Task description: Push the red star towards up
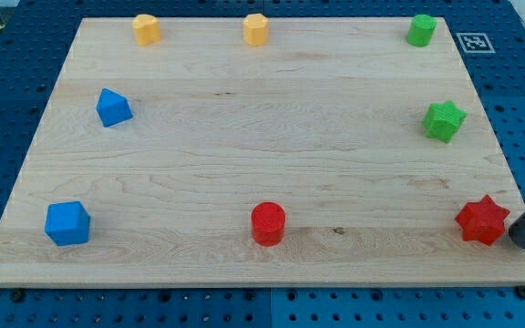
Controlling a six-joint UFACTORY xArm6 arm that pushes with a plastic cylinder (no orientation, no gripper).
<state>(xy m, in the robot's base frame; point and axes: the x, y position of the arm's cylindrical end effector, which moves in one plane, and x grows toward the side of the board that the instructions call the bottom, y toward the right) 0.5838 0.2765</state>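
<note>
The red star (pixel 482 220) lies near the bottom right corner of the wooden board (pixel 262 155). My tip (pixel 523 240) is at the board's right edge, just right of and slightly below the red star, close to it with a small gap. The dark rod enters from the view's right edge.
A red cylinder (pixel 268 223) sits at bottom centre. A green star (pixel 444 120) is above the red star, a green cylinder (pixel 420 30) at top right. Two yellow blocks (pixel 147 29) (pixel 256 30) sit along the top. Two blue blocks (pixel 113 107) (pixel 67 223) sit at the left.
</note>
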